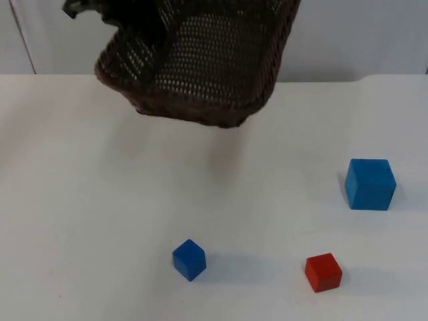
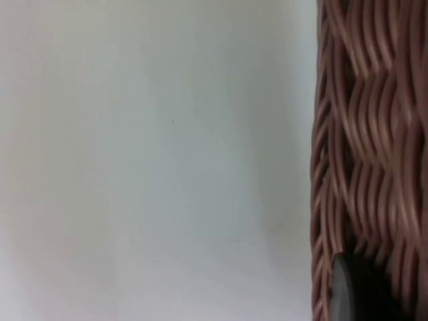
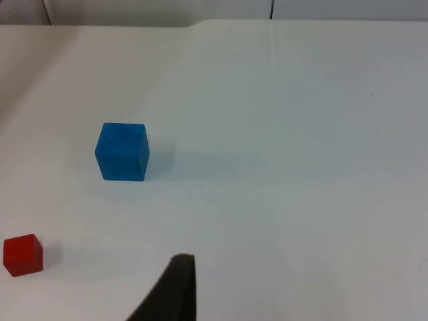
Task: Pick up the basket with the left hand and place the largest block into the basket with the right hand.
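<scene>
above the table at 12 o'clock, left gripper (image 1: 83, 8) holds the basket (image 1: 200, 67) aloft; big blue block (image 3: 122, 151) lies at 11 o'clock of the right gripper (image 3: 175, 287), which is empty, though whether open or closed i cannot tell.

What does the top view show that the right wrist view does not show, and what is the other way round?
Top view alone: the dark wicker basket lifted above the table, and the small blue block near the front edge. Right wrist view alone: the right gripper's black fingertip, above bare table short of the blocks. Both: the large blue block, the red block and the white table.
</scene>
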You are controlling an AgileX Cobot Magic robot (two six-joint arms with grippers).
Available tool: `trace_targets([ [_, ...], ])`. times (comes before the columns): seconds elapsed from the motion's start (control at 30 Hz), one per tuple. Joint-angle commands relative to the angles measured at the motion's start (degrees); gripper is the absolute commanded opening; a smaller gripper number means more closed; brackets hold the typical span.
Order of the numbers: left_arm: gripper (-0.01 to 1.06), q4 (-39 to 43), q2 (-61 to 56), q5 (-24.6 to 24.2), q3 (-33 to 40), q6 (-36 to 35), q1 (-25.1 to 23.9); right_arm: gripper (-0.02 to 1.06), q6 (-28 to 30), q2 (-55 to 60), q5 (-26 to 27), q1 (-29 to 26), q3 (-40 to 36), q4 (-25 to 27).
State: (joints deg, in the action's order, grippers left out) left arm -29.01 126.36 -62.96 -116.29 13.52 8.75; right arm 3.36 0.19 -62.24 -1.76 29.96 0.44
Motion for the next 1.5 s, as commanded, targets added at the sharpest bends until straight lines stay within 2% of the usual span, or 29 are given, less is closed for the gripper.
trace_targets([
  [0.0,0.0,-2.7,-1.7,-1.0,0.3,-0.6,-0.8,1.05,0.2,-0.2,0.4,-0.3,-0.3,0.0],
  [0.43,0.0,-6.5,-2.9,-6.8,1.4,-0.6,-2.2,1.05,0.2,-0.2,0.4,-0.3,-0.3,0.0],
  [0.73,0.0,-7.9,-3.3,-7.0,2.6,-0.6,-2.2,1.05,0.2,-0.2,0.4,-0.3,-0.3,0.0],
  [0.8,0.0,-8.2,-4.2,-7.0,5.8,-0.5,-2.2,1.05,0.2,-0.2,0.4,-0.3,-0.3,0.0],
  [0.9,0.0,-8.4,-7.3,-3.2,13.4,1.3,-2.2,1.05,0.2,-0.2,0.4,-0.3,-0.3,0.0],
  [0.93,0.0,-8.4,-7.3,-3.2,13.4,1.3,-2.2,1.05,0.2,-0.2,0.4,-0.3,-0.3,0.0],
  [1.07,0.0,-11.3,-13.8,3.4,26.6,5.4,-2.2,1.05,0.2,-0.2,0.4,-0.3,-0.3,0.0],
  [1.1,0.0,-11.3,-13.8,3.4,26.6,5.4,-2.2,1.05,0.2,-0.2,0.4,-0.3,-0.3,0.0],
  [1.27,0.0,-15.8,-20.3,8.4,39.9,10.7,-2.2,1.05,0.2,-0.2,0.4,-0.3,-0.3,0.0],
  [1.3,0.0,-15.8,-20.3,8.4,39.9,10.7,-2.2,1.05,0.2,-0.2,0.4,-0.3,-0.3,0.0],
  [1.43,0.0,-16.9,-24.2,13.1,49.0,12.4,-2.2,1.05,0.2,-0.2,0.4,-0.3,-0.3,0.1],
  [1.47,0.0,-16.9,-24.2,13.1,49.0,12.4,-2.2,1.05,0.2,-0.2,0.4,-0.3,-0.3,0.1],
])
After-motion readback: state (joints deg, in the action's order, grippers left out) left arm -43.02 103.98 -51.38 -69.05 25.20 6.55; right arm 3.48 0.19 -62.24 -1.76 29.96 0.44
